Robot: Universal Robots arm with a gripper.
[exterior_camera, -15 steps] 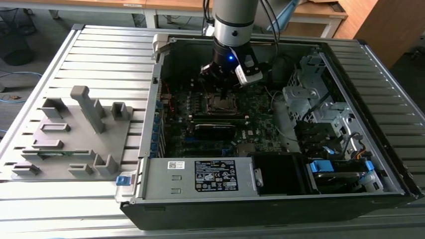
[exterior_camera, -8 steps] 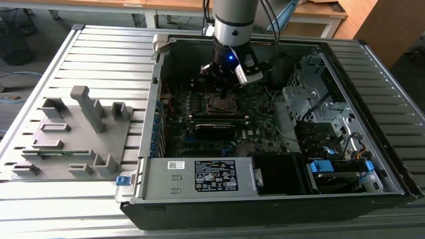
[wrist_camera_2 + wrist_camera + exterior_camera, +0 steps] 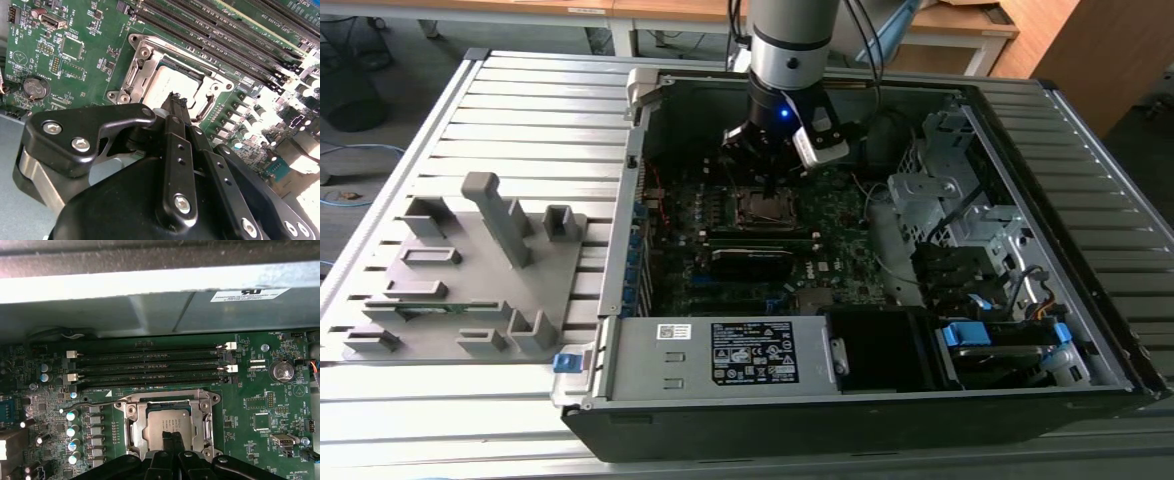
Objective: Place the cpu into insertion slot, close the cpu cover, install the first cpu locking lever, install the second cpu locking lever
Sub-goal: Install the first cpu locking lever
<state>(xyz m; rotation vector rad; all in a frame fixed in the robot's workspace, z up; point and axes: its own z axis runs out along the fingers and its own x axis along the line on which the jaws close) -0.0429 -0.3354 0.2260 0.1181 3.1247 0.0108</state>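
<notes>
The cpu (image 3: pixel 167 421) lies flat in the insertion slot (image 3: pixel 767 208) on the green board, its dull silver top showing through the cut-out of the cpu cover (image 3: pixel 133 429). The cover's silver frame lies down around the chip, also seen in the second wrist view as the cpu cover (image 3: pixel 139 75) around the cpu (image 3: pixel 167 80). My gripper (image 3: pixel 172 436) hangs just above the chip. Its two black fingertips (image 3: pixel 174 100) are pressed together, shut, with nothing between them. I cannot tell how the locking levers stand.
Long black memory slots (image 3: pixel 150 365) run just beyond the socket, below the grey case wall (image 3: pixel 150 285). A coin battery (image 3: pixel 280 371) sits to one side. A black card module (image 3: pixel 754 255), drive cage (image 3: pixel 947 200) and power supply (image 3: pixel 720 355) crowd the case. A grey fixture (image 3: pixel 454 270) stands outside it.
</notes>
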